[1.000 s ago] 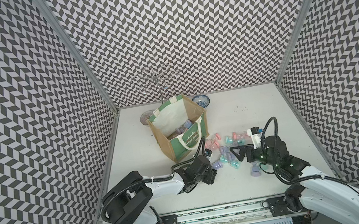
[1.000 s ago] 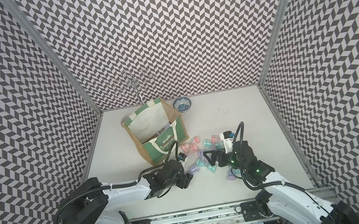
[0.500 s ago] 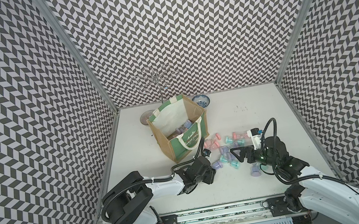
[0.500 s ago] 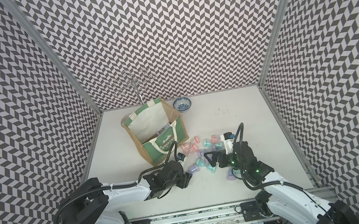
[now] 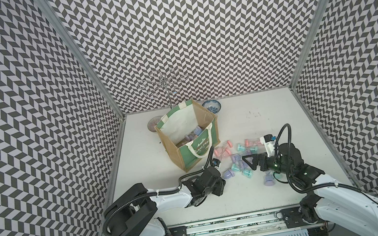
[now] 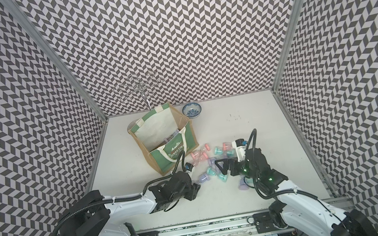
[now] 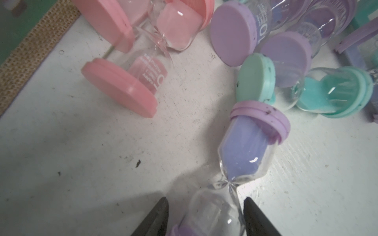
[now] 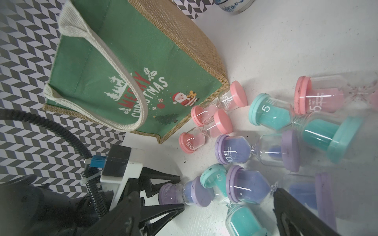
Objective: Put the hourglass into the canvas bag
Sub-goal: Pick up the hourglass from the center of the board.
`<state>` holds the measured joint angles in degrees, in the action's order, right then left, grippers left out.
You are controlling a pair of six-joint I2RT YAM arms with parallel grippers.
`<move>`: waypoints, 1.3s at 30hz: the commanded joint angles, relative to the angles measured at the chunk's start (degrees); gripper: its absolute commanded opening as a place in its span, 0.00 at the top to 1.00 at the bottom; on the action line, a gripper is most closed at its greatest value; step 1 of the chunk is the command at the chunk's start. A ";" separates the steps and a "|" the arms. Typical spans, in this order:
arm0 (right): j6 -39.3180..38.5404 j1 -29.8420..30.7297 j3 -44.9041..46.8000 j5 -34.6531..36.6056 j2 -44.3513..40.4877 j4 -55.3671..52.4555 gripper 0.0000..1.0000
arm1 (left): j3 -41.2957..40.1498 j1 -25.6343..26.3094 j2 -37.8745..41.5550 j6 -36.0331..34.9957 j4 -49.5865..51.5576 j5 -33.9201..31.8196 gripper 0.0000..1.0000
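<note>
A purple hourglass (image 7: 243, 151) lies on the white table at the near edge of a pile. My left gripper (image 7: 205, 204) is open and straddles its clear lower bulb. One finger touches the glass and the other stands a little apart. In both top views this hourglass (image 5: 227, 174) (image 6: 203, 178) lies at the left gripper's (image 5: 221, 180) (image 6: 196, 187) tips. The canvas bag (image 5: 198, 148) (image 6: 170, 153) (image 8: 122, 61) stands upright and open just behind, with several hourglasses inside. My right gripper (image 8: 204, 192) (image 5: 251, 165) is open over the pile, holding nothing.
Pink (image 5: 223, 150), teal (image 5: 245, 149) and purple hourglasses lie scattered between the bag and the right arm. One purple hourglass (image 5: 268, 179) stands beside the right wrist. A blue-patterned bowl (image 5: 212, 106) and another bowl (image 5: 154, 124) sit behind the bag. A wire stand (image 5: 164, 83) rises at the back wall.
The left gripper's jaws have narrowed around the purple hourglass. Both arms have barely moved.
</note>
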<state>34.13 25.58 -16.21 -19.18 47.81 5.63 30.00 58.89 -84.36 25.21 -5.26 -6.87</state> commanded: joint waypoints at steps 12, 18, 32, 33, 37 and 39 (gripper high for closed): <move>0.57 -0.89 0.28 -0.74 -0.61 3.25 0.01 | 0.28 0.87 3.06 0.74 4.85 -1.87 0.53; 0.42 -0.97 -0.59 -3.31 -0.69 4.74 0.01 | 1.60 1.05 7.29 1.14 8.12 -3.14 0.55; -1.08 -0.97 -3.66 -7.85 0.12 5.08 0.01 | 6.27 1.09 16.21 3.09 14.03 -4.74 0.58; -0.92 -0.97 -3.65 -7.77 0.19 5.21 0.01 | 6.14 1.04 16.37 3.07 13.76 -4.74 0.58; -0.95 -0.97 -4.31 -8.15 0.26 4.93 0.01 | 9.80 1.09 15.79 4.19 18.33 -5.85 0.59; -0.80 -0.97 -4.45 -8.22 0.19 5.22 0.01 | 11.27 1.11 16.04 4.60 19.58 -6.32 0.60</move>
<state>33.67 24.88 -18.87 -26.46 48.03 7.99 37.89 59.61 -68.99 28.29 12.05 -11.27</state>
